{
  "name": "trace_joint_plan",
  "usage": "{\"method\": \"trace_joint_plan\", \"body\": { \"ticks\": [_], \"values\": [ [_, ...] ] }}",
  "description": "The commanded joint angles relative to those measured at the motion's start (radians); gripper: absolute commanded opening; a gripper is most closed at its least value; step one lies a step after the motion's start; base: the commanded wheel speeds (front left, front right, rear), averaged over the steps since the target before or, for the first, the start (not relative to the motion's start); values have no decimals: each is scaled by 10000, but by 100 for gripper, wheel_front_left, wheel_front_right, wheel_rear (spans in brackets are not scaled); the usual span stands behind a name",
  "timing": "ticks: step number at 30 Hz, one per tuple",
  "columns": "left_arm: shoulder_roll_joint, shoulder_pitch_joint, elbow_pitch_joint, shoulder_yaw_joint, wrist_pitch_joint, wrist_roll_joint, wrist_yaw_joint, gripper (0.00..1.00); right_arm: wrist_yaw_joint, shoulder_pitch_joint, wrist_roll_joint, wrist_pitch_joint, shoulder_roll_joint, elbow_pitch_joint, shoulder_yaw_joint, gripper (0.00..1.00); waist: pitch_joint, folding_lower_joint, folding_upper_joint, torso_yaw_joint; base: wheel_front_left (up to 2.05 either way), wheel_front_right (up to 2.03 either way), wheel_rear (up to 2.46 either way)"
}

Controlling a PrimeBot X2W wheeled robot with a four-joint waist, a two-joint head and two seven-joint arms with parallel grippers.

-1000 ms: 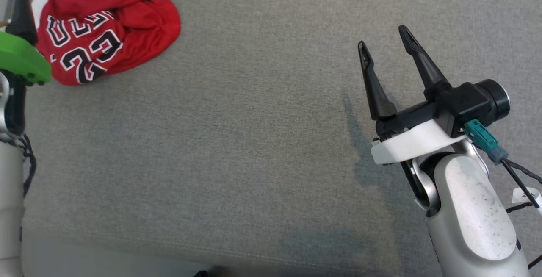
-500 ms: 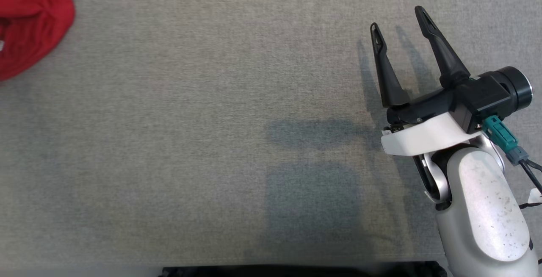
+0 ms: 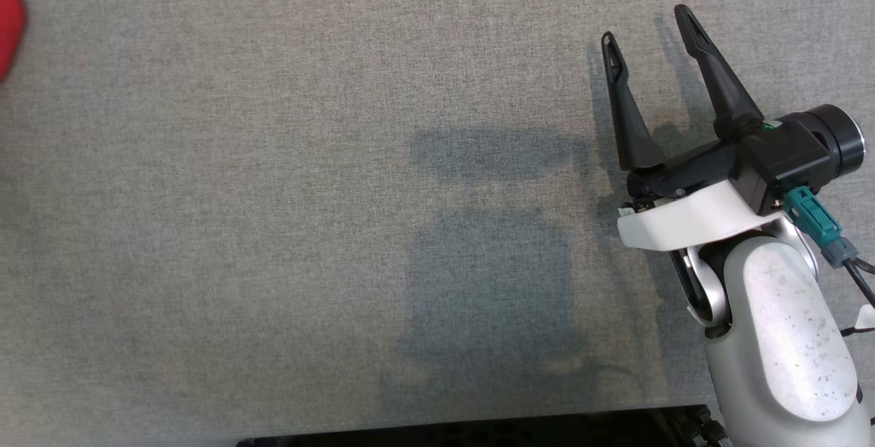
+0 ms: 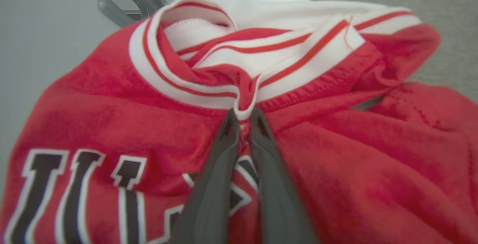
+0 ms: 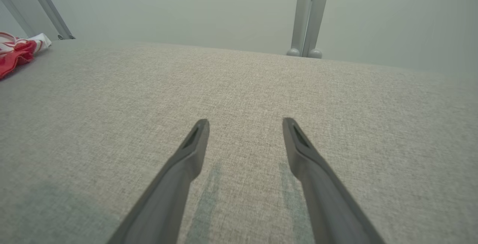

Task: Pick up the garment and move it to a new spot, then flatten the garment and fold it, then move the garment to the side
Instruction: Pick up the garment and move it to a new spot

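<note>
Left hand pinched on a thin fold of the red garment by its striped trim, at the far-left edge of the grey surface; right hand splayed, empty: so slight a pinch may slip on lifting.

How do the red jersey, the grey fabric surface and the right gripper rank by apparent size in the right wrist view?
1. grey fabric surface
2. right gripper, near the camera
3. red jersey, far off and cut by the edge; real size unsure
</note>
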Motion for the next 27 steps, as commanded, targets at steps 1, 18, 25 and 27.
{"method": "trace_joint_plan", "body": {
  "ticks": [1,18,25,27],
  "values": [
    [16,3,180,7,-60,-2,15,0,-11,-52,-43,-63,-24,43,-12,100,-80,-1,-2,29,0,0,0],
    [350,-750,-163,-679,-2074,355,-684,0,-12,576,552,-614,-24,1156,-242,100,-2633,-1,-2,-84,0,0,0],
    [325,-482,-1241,-1422,-2601,199,-978,0,-12,1254,767,-791,-26,1699,-470,100,-4222,-1,-2,-362,0,0,0],
    [325,-294,-1609,-1672,-2612,100,-992,0,-11,1471,828,-812,-24,1771,-541,100,-4620,-1,-2,-478,0,0,0]
  ]
}}
